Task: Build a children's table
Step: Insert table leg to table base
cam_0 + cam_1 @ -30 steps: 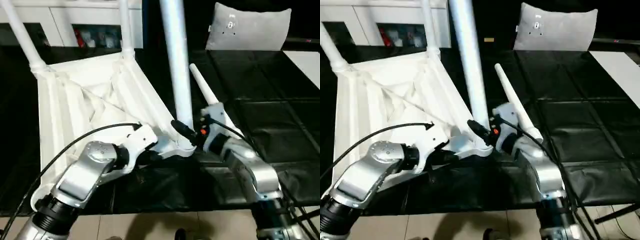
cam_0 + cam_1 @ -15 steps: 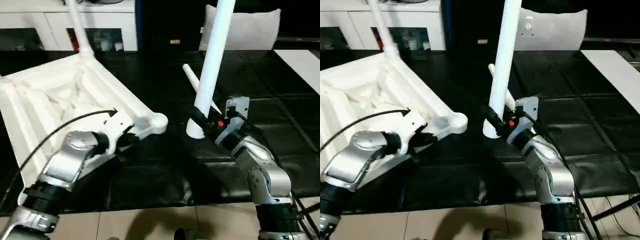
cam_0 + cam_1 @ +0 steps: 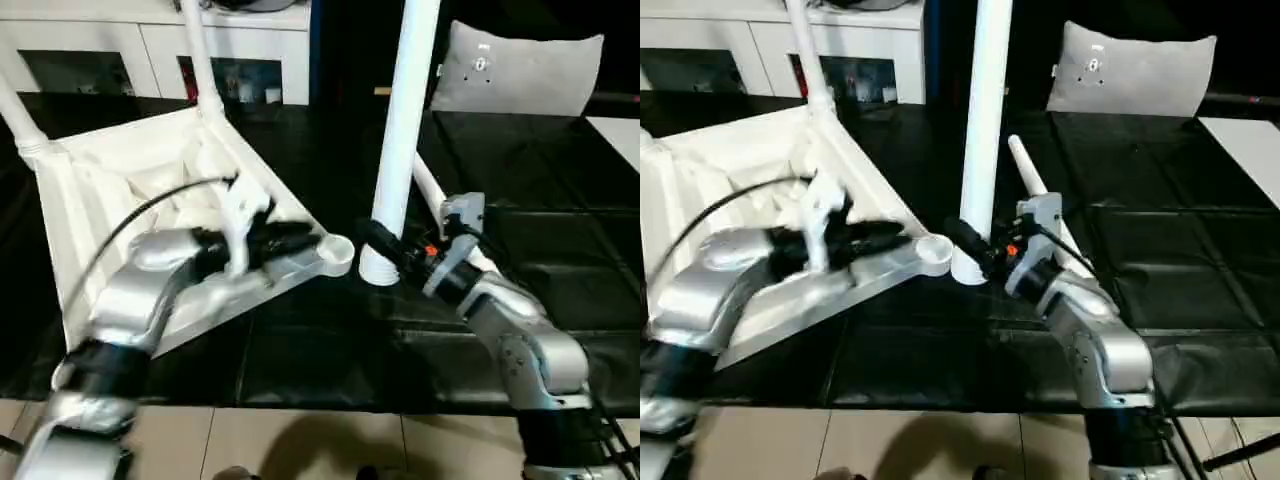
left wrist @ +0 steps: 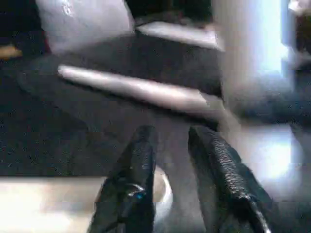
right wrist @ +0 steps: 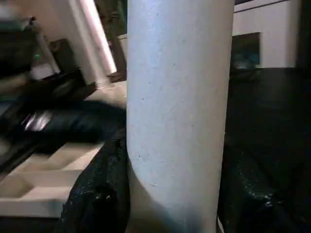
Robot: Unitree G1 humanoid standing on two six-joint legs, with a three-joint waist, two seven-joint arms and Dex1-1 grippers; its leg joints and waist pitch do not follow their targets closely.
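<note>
The right claw [image 3: 378, 243] grips a white leg [image 3: 403, 140] near its wide lower end, long axis upright. The left claw [image 3: 290, 238], fingers slightly parted and holding nothing, hovers over the upturned table top's [image 3: 120, 200] empty near-right socket [image 3: 335, 250], left of the leg. Another leg [image 3: 1035, 195] lies on the black tabletop [image 3: 560, 250], pointing far-left.

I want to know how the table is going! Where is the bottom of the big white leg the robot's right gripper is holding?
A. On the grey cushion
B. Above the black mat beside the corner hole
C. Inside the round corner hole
B: the leg in the right gripper is held up beside the empty corner hole, its foot above the black mat.
</note>
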